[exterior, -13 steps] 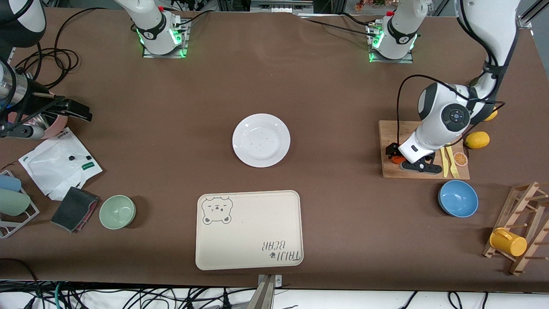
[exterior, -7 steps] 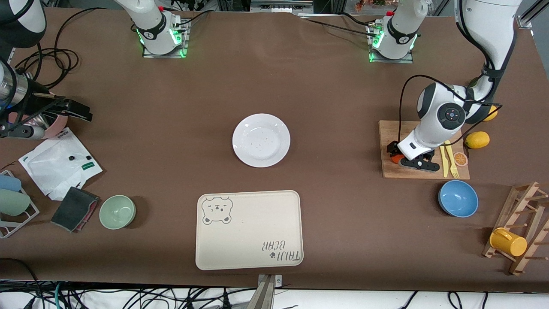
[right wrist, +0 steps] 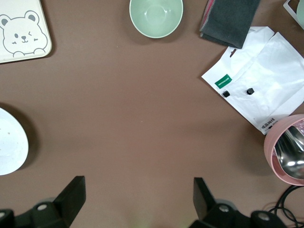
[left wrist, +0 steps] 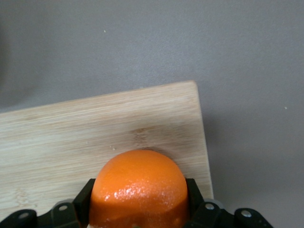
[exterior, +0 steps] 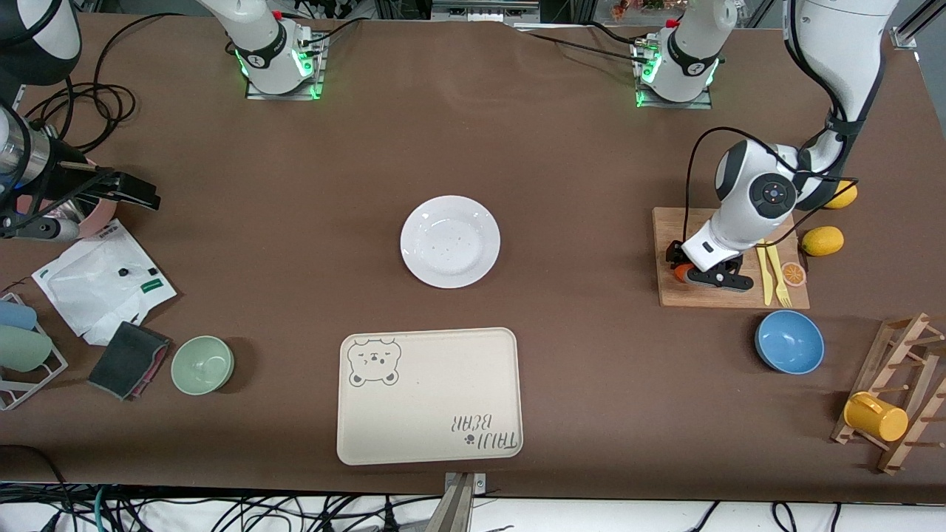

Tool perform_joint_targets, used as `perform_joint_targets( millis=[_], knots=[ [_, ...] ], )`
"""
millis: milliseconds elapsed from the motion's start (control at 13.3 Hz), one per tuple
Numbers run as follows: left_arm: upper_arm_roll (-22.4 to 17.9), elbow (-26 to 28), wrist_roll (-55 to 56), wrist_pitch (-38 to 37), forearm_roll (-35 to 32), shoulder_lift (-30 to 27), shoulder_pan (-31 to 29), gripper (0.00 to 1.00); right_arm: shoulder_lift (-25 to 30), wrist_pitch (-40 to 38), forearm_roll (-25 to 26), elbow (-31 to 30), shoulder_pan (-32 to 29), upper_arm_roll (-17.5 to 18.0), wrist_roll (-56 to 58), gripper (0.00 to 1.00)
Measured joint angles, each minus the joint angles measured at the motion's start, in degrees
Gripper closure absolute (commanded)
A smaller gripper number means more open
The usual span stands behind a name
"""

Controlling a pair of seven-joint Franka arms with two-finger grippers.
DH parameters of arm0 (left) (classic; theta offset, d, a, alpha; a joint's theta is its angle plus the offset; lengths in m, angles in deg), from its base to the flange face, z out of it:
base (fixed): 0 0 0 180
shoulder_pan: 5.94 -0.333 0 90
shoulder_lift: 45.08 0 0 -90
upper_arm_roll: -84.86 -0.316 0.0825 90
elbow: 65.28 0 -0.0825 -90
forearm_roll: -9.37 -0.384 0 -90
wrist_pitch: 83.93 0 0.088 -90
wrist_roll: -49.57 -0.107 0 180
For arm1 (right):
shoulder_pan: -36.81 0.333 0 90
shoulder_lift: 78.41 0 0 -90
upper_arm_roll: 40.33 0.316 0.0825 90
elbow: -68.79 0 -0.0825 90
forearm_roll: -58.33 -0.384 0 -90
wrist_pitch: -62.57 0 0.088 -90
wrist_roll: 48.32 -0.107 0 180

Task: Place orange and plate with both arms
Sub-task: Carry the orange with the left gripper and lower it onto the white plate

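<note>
Brown cloth covers the table [exterior: 591, 148], the largest thing in view. Next in size, the cream tray [exterior: 429, 395] with a bear drawing lies at the table's edge nearest the front camera, about midway along it. The wooden cutting board [exterior: 676, 295] lies toward the left arm's end of the table. The plate [exterior: 450, 241], white and round, sits near the table's middle, farther from the front camera than the tray and well apart from the board.

A white bag [exterior: 96, 284] lies toward the right arm's end of the table, with a dark folded cloth [exterior: 127, 359] and a green bowl [exterior: 202, 364] nearer the front camera. A blue bowl [exterior: 789, 341] stands just off the board's nearest edge, and a yellow mug [exterior: 875, 416] hangs on a wooden rack [exterior: 898, 384] at the table's corner by the left arm's end.

The left gripper [exterior: 684, 270] is down on the board near its corner that faces the plate, its fingers [left wrist: 76, 202] clamped together on the orange [left wrist: 138, 187], which rests on the wood. A yellow fork and knife [exterior: 772, 275], an orange slice [exterior: 794, 274] and a lemon [exterior: 822, 241] lie toward the board's other end.

The right gripper [right wrist: 137, 194] waits above bare cloth at the right arm's end of the table, its fingers [right wrist: 71, 194] wide apart and holding nothing.
</note>
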Motion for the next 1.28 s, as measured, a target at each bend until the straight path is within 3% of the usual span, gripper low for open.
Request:
perform_joint_targets(
  millis=[301, 677, 903, 1280],
  knots=[
    [2.43, -2.27, 2.37, -3.86, 0.00, -2.67, 0.13, 0.80, -0.01, 0.00, 0.00, 0.00, 0.00, 0.00, 0.00, 0.00],
    [10.48, -19.39, 12.90, -28.70, 0.03, -4.93, 2.53, 0.78, -0.02, -0.01, 0.00, 0.00, 0.00, 0.00, 0.00, 0.00],
    [11.55, -25.74, 29.80, -30.10, 2.10, -1.80, 11.17, 0.78, -0.02, -0.02, 0.00, 0.00, 0.01, 0.01, 0.00, 0.00],
    [11.83, -37.51, 56.47, -29.60, 5.03, 8.65, 27.73, 0.78, -0.06, -0.08, 0.00, 0.00, 0.02, 0.02, 0.45, 0.00]
  ],
)
